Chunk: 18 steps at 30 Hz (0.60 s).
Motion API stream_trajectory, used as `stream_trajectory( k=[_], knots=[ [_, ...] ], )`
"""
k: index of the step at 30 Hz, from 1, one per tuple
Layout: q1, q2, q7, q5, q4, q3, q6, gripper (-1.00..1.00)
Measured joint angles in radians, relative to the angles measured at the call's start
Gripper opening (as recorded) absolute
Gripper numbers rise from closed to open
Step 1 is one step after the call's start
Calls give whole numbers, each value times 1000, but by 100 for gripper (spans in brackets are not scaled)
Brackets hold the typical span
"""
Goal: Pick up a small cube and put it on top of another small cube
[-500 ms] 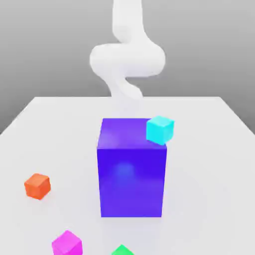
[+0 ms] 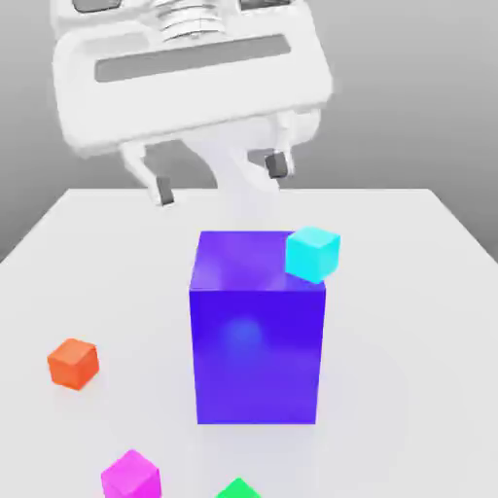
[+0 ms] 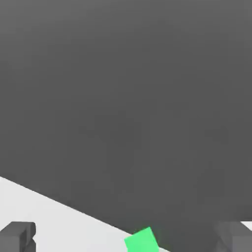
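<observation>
Exterior view: a pale white table [image 2: 409,292] spreads wide under a plain grey backdrop, its far edge running straight across behind the arm and its side edges slanting outward toward the camera.

The white gripper [image 2: 221,177] hangs large above the near half of the table, well clear of everything below, its two dark-tipped fingers [image 2: 277,162] standing wide apart with nothing between them.

Beneath it, near the table's middle, stands the tall blue-violet block [image 2: 257,340], the biggest thing on the surface. A cyan cube [image 2: 312,253] shows at the block's top corner on the exterior view's right; whether it rests on the block or sits behind it cannot be told.

Open white surface lies on both sides of the block, broadest toward the exterior view's right.

Toward the exterior view's left sits an orange cube [image 2: 73,363], well apart from the block. The small cube [image 2: 130,475], bright magenta-pink, lies at the near edge, nearer the camera than the orange one. A green cube [image 2: 237,489] sits just beside the near edge, cut by the frame.

In the hand view the green cube [image 3: 142,241] lies close to the table's edge, with grey emptiness beyond.
</observation>
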Motion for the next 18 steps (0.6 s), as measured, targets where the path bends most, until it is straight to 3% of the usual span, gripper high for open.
stream_trajectory(
  k=[9,18],
  knots=[
    [-19,291,-362,129,-6,-29,66,0],
    [-67,502,-593,63,-30,-40,193,0]
  ],
)
